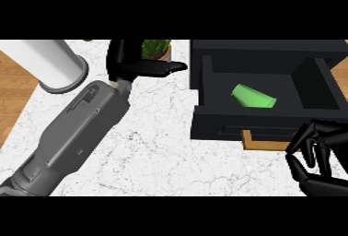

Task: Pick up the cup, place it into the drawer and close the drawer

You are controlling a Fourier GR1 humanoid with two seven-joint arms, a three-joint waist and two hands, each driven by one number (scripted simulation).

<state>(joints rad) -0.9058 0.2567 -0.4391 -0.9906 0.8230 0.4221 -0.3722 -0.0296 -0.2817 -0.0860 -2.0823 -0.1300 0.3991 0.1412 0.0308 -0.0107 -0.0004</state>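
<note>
The white marbled bench (pixel 156 152) fills most of the view, with wood showing at its left edge. On its right side stands the black drawer (pixel 204 92), pulled open, its front panel toward the lower edge. A tall white cylinder (pixel 54 64) stands at the upper left. The left robot hand (pixel 136 64) is at the top centre, beside a small potted plant (pixel 156 48), its fingers straight and holding nothing. The right robot hand (pixel 316 156) sits at the lower right, just in front of the drawer, fingers curled and empty. The green cup (pixel 253 97) lies tilted on its side inside the drawer.
</note>
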